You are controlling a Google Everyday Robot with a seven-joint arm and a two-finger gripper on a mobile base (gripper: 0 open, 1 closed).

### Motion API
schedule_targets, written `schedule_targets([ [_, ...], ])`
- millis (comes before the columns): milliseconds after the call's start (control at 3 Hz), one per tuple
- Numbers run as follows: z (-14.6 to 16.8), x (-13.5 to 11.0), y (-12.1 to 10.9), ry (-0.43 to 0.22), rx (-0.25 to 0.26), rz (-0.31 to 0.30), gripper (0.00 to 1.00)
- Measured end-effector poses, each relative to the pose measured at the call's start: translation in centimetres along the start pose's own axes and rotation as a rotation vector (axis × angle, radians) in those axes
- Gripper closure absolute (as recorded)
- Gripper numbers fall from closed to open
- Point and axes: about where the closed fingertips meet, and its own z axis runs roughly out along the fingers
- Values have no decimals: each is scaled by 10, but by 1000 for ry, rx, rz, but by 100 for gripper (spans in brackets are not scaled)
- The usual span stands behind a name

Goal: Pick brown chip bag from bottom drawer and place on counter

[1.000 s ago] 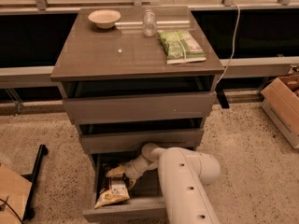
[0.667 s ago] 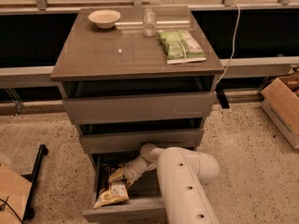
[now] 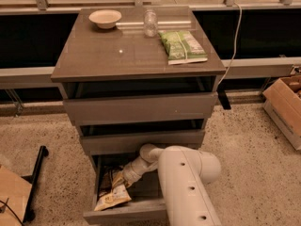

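The bottom drawer (image 3: 127, 213) is pulled open below the two upper drawers. The brown chip bag (image 3: 111, 197) lies inside at the left, with a pale tan end toward the front and its dark middle further back. My gripper (image 3: 117, 178) reaches down into the drawer from the white arm (image 3: 188, 182), right at the back part of the bag. The arm covers the right half of the drawer. The counter (image 3: 117, 55) is the glossy grey-brown top of the cabinet.
On the counter stand a pale bowl (image 3: 105, 18), a clear glass jar (image 3: 150, 22) and a green-and-white bag (image 3: 182, 46). A cardboard box (image 3: 285, 107) sits on the floor at the right, a black stand leg (image 3: 35, 182) at the left.
The gripper has closed on the bag and creased it. The gripper stays in the bottom drawer.
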Motion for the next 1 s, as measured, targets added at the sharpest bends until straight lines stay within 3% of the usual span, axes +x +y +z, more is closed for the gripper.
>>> schedule_targets([
  [333, -15, 5, 10, -25, 4, -14, 100],
  [1000, -51, 32, 29, -87, 22, -45, 100],
])
